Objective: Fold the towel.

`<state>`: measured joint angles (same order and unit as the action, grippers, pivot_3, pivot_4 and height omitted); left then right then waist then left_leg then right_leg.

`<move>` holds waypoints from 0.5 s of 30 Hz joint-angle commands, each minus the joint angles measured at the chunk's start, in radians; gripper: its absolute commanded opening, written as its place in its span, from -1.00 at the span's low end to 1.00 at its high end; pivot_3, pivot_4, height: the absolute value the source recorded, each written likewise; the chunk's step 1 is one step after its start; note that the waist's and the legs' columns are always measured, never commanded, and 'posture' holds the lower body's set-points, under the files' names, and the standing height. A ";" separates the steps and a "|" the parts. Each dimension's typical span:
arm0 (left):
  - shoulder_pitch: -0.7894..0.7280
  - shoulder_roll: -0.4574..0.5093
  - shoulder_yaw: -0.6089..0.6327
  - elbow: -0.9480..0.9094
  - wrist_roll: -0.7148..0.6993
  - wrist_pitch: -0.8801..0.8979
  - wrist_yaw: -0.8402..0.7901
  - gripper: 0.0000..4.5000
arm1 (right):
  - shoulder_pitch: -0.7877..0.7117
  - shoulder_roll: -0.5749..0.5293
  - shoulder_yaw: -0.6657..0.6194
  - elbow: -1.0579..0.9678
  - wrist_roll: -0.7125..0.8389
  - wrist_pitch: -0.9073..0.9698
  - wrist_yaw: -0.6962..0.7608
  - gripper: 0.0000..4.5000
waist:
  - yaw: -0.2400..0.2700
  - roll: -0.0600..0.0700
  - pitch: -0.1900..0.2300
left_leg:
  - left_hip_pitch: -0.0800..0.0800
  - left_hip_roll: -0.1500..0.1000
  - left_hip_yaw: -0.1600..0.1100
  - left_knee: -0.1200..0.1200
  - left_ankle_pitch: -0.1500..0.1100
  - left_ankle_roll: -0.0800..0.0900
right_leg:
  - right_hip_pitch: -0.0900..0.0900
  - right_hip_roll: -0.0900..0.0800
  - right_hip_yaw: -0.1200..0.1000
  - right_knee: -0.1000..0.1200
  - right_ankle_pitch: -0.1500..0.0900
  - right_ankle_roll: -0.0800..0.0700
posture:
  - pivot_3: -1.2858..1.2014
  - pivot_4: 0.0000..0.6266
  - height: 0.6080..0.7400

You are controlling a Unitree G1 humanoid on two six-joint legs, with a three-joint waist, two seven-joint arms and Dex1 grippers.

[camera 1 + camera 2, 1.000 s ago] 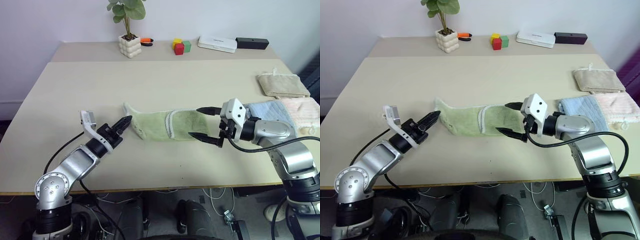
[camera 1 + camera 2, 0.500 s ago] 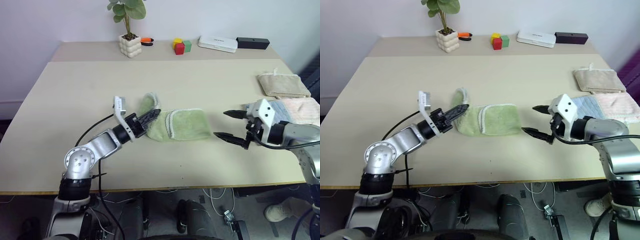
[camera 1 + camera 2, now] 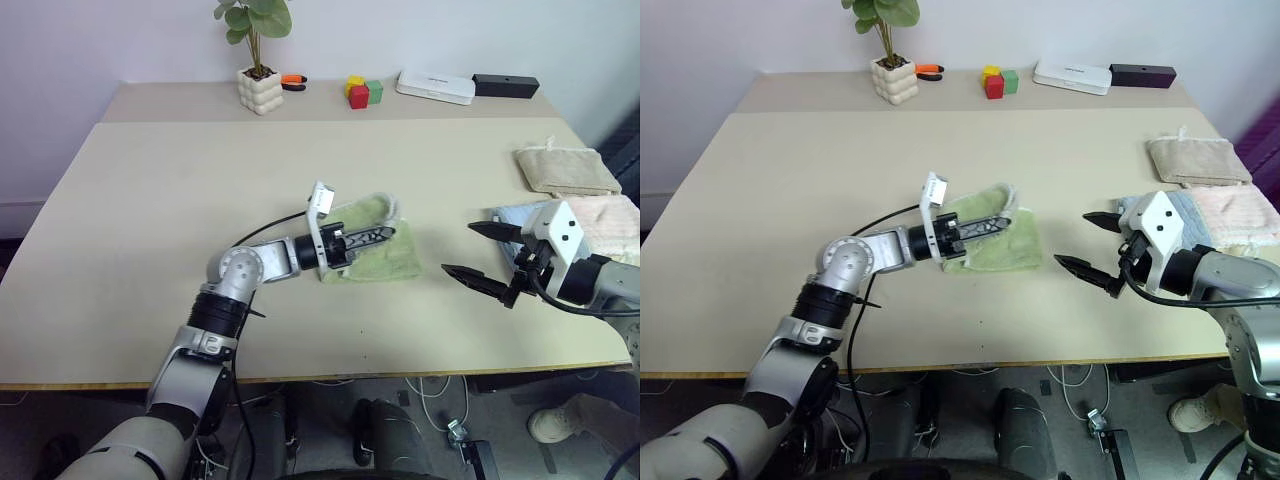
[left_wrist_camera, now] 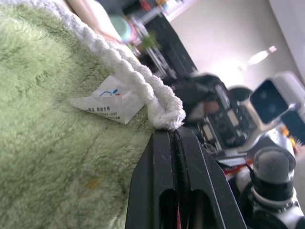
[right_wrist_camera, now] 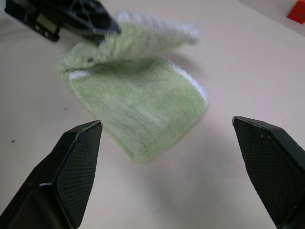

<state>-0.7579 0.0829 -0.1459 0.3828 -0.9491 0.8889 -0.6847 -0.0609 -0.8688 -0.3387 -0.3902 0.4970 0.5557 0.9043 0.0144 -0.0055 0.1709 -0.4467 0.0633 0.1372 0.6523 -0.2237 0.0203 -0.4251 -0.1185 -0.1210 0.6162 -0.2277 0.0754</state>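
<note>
The towel [image 3: 372, 250] lies near the middle of the worktop [image 3: 180, 180], a little toward its front edge, partly doubled over. The left gripper [image 3: 372, 236] is clamped on its whitish stitched edge and carries that end across the lower layer; the left wrist view shows only a thin pinch of edging and a small white label [image 4: 107, 105] just above the closed fingertips. The right gripper [image 3: 1092, 243] hovers just beside the towel toward the right edge of the worktop, fingers spread wide and holding nothing

The likeliest trouble, as I judge it, is that shallow pinch: a tug or a quick swing could pull the edging free and let the flap drop short or skewed, leaving the edges unmatched. Nothing pins the lower layer, so drag from the lifted end could slide or bunch the whole towel toward the right. Carried too far that way, the left gripper could meet the open right gripper, or crowd the folded towels [image 3: 590, 215] stacked at the right edge
</note>
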 commanded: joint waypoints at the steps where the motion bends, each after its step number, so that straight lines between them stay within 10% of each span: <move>1: -0.048 -0.044 -0.021 0.048 0.084 -0.033 -0.074 -0.98 | 0.014 -0.006 -0.056 -0.053 0.021 0.005 -0.024 1.00 | -0.001 0.000 0.000 | 0.000 0.000 0.000 0.000 0.000 0.000 | 0.000 0.000 0.000 0.000 0.000 0.000 | 0.03 -0.52 1.00; 10: -0.120 -0.133 0.005 0.310 0.301 -0.149 -0.081 -0.98 | 0.044 -0.008 -0.075 -0.089 0.016 0.009 -0.059 1.00 | 0.000 -0.001 0.001 | -0.001 0.000 0.000 0.000 0.000 0.000 | -0.001 0.000 0.000 0.000 0.000 0.000 | 0.03 -0.52 1.00; 15: -0.110 -0.146 0.043 0.248 0.275 -0.091 -0.159 -0.18 | 0.025 -0.007 -0.054 -0.087 0.028 0.006 -0.061 1.00 | -0.001 -0.001 0.001 | -0.001 0.000 0.000 0.000 0.000 0.000 | -0.001 0.000 0.000 0.000 0.000 0.000 | 0.03 -0.52 1.00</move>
<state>-0.8580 -0.0526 -0.1247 0.6880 -0.6585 0.7709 -0.8053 -0.0166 -0.8687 -0.3712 -0.4408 0.5088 0.5715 0.8481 0.0129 -0.0068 0.1716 -0.4476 0.0637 0.1368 0.6522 -0.2238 0.0207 -0.4262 -0.1185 -0.1212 0.6163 -0.2279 0.0755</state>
